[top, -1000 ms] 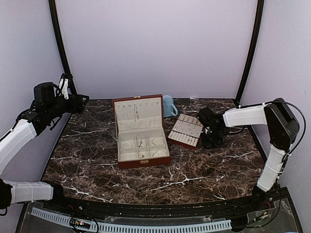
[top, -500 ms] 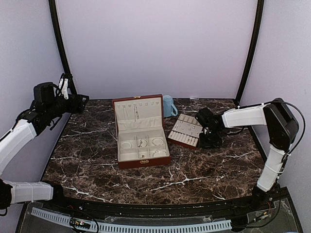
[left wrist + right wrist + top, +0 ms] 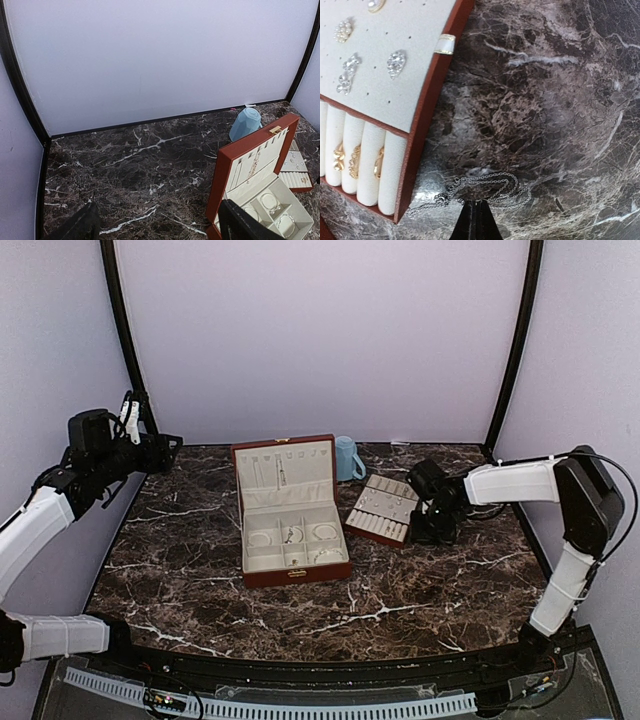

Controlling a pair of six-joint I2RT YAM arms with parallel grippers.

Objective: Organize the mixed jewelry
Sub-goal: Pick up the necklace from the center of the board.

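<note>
Table, tray right of centre. Left gripper spread wide, far left, well apart. Right gripper nearer, pressed together, seemingly pinching the chain. Chain lies crosswise just beside tray's edge.

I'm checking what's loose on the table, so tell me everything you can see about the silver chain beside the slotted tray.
The silver chain is a thin, fine-linked strand that looks metallic. It lies flat on the dark marble table in several overlapping loops, outside any compartment. One end trails toward the corner of the slotted tray; whether it touches is unclear. The right gripper has its fingers shut, tips at the loops' near side. Whether a strand is pinched cannot be told.
</note>
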